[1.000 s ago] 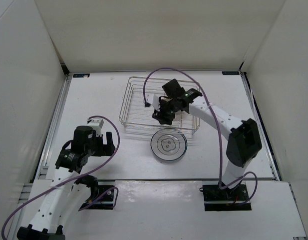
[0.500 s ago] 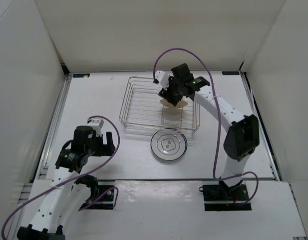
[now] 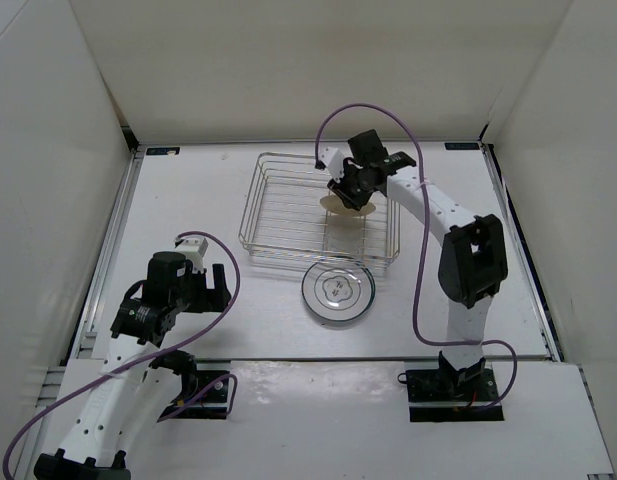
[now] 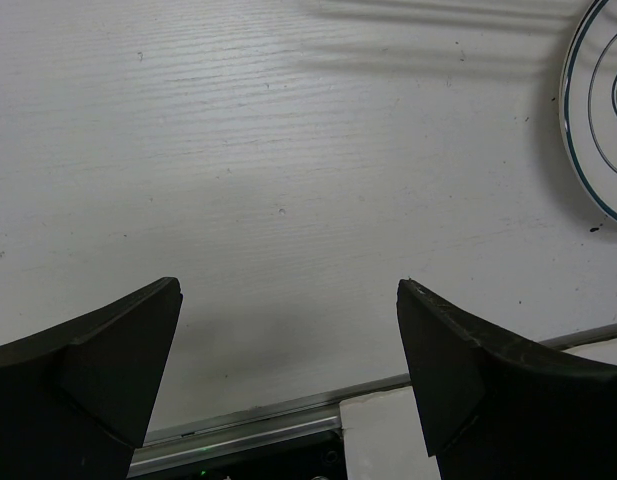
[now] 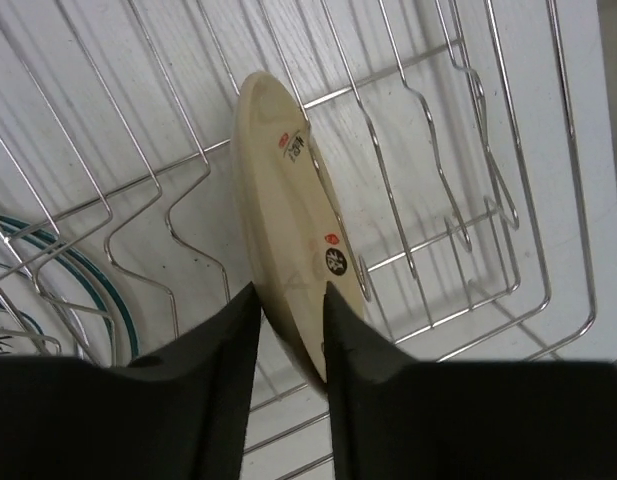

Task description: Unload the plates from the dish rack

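— One tan plate (image 5: 283, 210) in the dish rack (image 3: 278, 215)?
— Yes, on edge, toward the far edge; my right gripper (image 5: 290, 300) grasps it. My left gripper (image 4: 288, 300) hangs spread near the left edge.

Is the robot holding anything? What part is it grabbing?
Yes. The right gripper pinches the tan plate by its rim, one finger on each face. The left gripper is open and holds nothing.

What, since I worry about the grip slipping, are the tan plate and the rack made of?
Tan plate: probably glazed ceramic or melamine; smooth, faintly glossy, with small stickers on it. Dish rack: metal wire, perhaps chromed or stainless; thin, shiny silver bars.
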Action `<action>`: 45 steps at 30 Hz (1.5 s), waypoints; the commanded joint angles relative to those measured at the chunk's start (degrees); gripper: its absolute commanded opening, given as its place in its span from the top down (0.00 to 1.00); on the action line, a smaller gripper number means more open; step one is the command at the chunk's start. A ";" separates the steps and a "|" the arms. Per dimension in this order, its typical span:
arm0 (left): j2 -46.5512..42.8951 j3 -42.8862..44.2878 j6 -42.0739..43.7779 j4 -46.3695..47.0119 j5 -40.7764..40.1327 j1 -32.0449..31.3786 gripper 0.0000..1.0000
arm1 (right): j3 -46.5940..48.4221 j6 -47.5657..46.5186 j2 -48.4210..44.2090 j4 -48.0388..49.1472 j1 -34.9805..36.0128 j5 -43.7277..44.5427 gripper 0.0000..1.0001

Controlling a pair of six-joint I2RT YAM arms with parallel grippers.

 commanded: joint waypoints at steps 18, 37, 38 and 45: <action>0.13 0.53 -0.02 0.28 1.11 -0.17 0.00 | 13.17 -3.20 -2.14 -7.24 -0.28 -3.16 1.00; 0.57 0.53 -0.20 0.54 1.37 -0.17 0.00 | -22.06 13.49 -38.70 8.59 -0.36 17.48 1.00; 0.57 0.53 -0.20 0.45 1.37 -0.08 0.00 | -25.04 14.71 -41.49 8.23 -0.45 20.36 1.00; 0.74 0.53 -0.20 0.72 1.37 -0.08 0.00 | -43.34 20.08 -47.23 8.93 -0.63 29.79 1.00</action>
